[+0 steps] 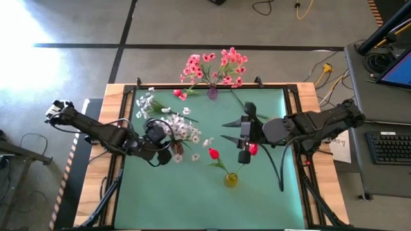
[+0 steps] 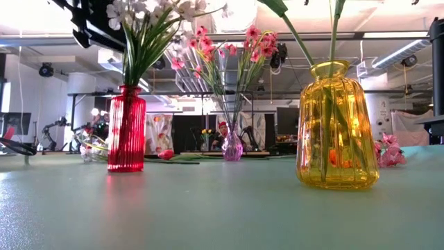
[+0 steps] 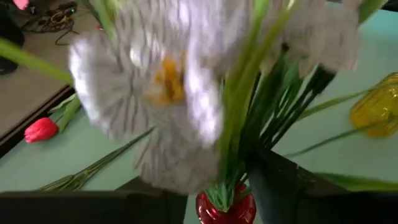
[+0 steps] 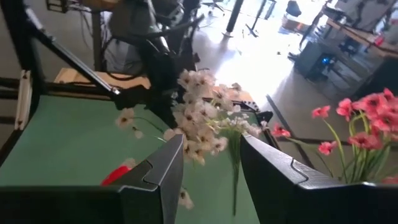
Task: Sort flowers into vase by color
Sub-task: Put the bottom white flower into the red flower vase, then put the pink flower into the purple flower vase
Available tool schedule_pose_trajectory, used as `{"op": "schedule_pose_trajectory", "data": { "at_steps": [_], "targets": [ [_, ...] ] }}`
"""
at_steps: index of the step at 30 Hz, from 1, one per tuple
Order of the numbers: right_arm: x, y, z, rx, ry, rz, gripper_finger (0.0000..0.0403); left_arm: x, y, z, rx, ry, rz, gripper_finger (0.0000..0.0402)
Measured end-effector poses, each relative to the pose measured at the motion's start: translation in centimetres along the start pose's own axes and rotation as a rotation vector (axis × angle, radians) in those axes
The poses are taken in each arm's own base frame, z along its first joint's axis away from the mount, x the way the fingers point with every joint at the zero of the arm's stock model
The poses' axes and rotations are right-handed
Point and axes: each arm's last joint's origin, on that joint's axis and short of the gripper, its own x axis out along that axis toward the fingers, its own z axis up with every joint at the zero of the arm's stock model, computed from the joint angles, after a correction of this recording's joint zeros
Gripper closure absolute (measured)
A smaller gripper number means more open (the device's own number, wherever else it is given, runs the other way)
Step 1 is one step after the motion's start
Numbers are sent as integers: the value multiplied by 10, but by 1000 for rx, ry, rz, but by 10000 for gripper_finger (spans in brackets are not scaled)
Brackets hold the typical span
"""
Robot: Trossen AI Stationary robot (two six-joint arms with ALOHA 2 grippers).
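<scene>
Left gripper (image 1: 156, 135) hovers over the red vase (image 2: 126, 128), right at the white sprays (image 1: 183, 128) standing in it; its jaws are partly open and still opening. Right gripper (image 1: 226, 131) moves above mid-table, fingers parted, nothing between them. Pink flowers (image 1: 215, 67) sit in the purple vase (image 1: 212, 93) at the far edge, two red buds (image 1: 213, 153) in the yellow vase (image 1: 230, 179). More white sprays (image 1: 149, 102) lie loose on the mat. Risk: pulling away, the left fingers snag blossoms and drag a stem out or tip the narrow red vase.
</scene>
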Motion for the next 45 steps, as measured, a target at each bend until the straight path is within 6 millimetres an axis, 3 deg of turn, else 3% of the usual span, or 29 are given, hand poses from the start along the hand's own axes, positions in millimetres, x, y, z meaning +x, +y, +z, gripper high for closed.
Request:
{"op": "schedule_pose_trajectory", "data": {
  "at_steps": [11, 19, 28, 45],
  "targets": [
    [8, -17, -2, 94, 16, -57, 252, -24, 6, 27, 11, 74, -10, 208],
    [4, -41, -6, 192, 59, -122, 252, -52, 16, 52, 46, 121, -23, 205],
    [5, -74, -31, 277, 271, -249, 250, -84, 32, 80, 71, 109, -7, 205],
    [-4, -136, -79, 410, 656, -514, 154, -91, 39, 91, 204, 2, 95, 205]
  ]
}}
